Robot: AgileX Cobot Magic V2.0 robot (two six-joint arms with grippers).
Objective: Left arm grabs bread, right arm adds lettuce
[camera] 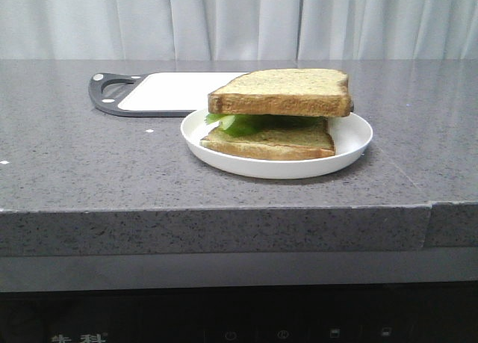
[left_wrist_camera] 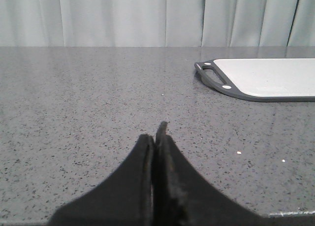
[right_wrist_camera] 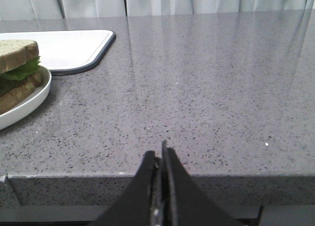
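Nearest us in the front view is the grey speckled counter [camera: 112, 178] edge; neither arm shows in that view.

Left to right on the counter: we see a white cutting board [camera: 175, 91] with a dark rim and handle at the back left, then a white plate [camera: 351, 145] just in front of it and to its right, its back rim overlapping the board's front edge.

On the plate we have a stack: a thinner bottom slice [camera: 272, 143], the lettuce [camera: 237, 123] poking out green on the left side, and the thick bread [camera: 282, 93] resting on top, slightly offset toward the back. The lettuce is sandwiched between the two slices.

Left gripper [left_wrist_camera: 158, 132]: fingers pressed together, nothing between them, sitting low over bare counter. The cutting board is well apart from it, and the bread is not in the left wrist view at all.

Right gripper [right_wrist_camera: 161, 152]: fingers also pressed together, empty, at the counter's front edge. In its wrist view we see the plate, bread and lettuce well apart from it, off to the robot's left, nothing touching the fingers.

White curtain [camera: 239, 18] behind the counter.
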